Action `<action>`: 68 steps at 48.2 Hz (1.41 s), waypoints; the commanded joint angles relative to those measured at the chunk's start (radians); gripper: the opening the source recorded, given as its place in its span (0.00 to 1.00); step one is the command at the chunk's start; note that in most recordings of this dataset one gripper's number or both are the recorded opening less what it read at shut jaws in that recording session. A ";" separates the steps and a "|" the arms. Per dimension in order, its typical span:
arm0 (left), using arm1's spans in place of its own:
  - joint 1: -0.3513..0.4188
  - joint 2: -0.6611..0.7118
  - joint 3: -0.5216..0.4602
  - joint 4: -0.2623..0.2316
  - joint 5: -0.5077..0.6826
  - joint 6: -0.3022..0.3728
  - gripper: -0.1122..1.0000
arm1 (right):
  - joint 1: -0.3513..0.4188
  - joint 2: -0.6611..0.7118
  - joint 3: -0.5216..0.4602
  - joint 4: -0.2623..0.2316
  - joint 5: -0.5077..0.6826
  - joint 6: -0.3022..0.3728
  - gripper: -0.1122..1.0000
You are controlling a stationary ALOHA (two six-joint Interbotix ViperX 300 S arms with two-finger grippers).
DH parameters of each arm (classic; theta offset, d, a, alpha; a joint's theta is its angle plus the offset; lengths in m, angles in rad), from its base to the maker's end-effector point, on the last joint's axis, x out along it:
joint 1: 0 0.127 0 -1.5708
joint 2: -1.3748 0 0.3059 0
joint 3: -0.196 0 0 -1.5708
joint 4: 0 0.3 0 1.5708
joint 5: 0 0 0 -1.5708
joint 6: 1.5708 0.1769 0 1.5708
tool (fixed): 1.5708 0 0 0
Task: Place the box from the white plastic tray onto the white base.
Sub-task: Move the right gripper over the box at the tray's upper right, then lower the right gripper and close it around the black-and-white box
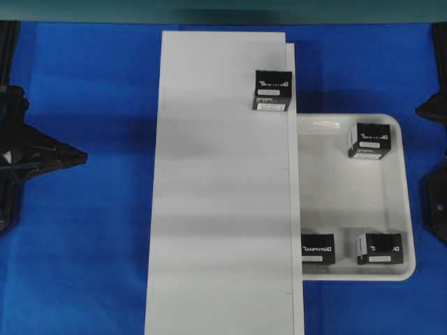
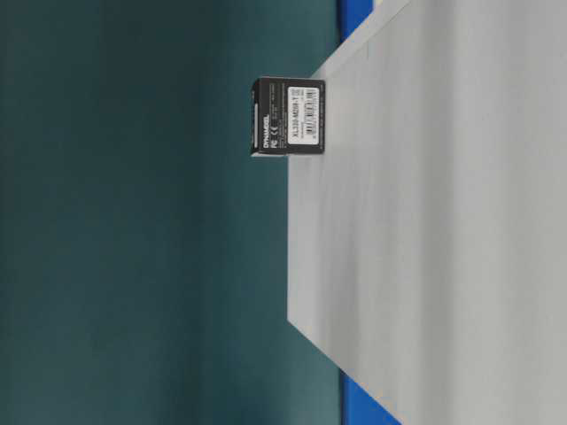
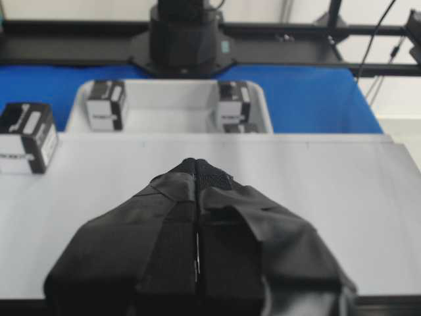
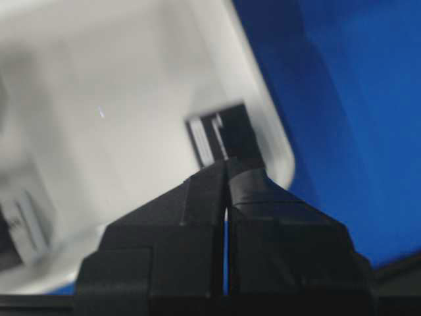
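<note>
Three boxes in white plastic tray.

Even, bright light overhead, with the white base clearly visible. The right wrist view is badly blurred, perhaps from motion.

Left hand at 6 o'clock, fingers pressed together, nothing held, over the white base. Black box stands on the base at 9 o'clock. White plastic tray at 12 o'clock holds two boxes, a third partly hidden. Blue tabletop beyond.
</note>
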State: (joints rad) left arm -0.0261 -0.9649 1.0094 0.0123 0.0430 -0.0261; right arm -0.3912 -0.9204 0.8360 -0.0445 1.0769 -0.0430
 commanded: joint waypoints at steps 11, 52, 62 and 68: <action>0.002 0.006 -0.031 0.002 0.023 -0.003 0.03 | -0.127 0.212 -0.043 0.064 0.091 -0.146 0.09; 0.002 0.021 -0.031 0.002 0.025 -0.003 0.03 | -0.198 0.446 -0.034 0.186 -0.061 -0.491 1.00; 0.002 0.017 -0.031 0.003 0.023 -0.003 0.03 | -0.198 0.489 -0.003 0.186 -0.078 -0.515 1.00; 0.002 0.017 -0.031 0.003 0.023 -0.009 0.03 | -0.198 0.517 0.008 0.187 -0.100 -0.518 1.00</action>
State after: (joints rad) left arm -0.0245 -0.9511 1.0063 0.0123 0.0721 -0.0322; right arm -0.5906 -0.4249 0.8437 0.1396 0.9956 -0.5522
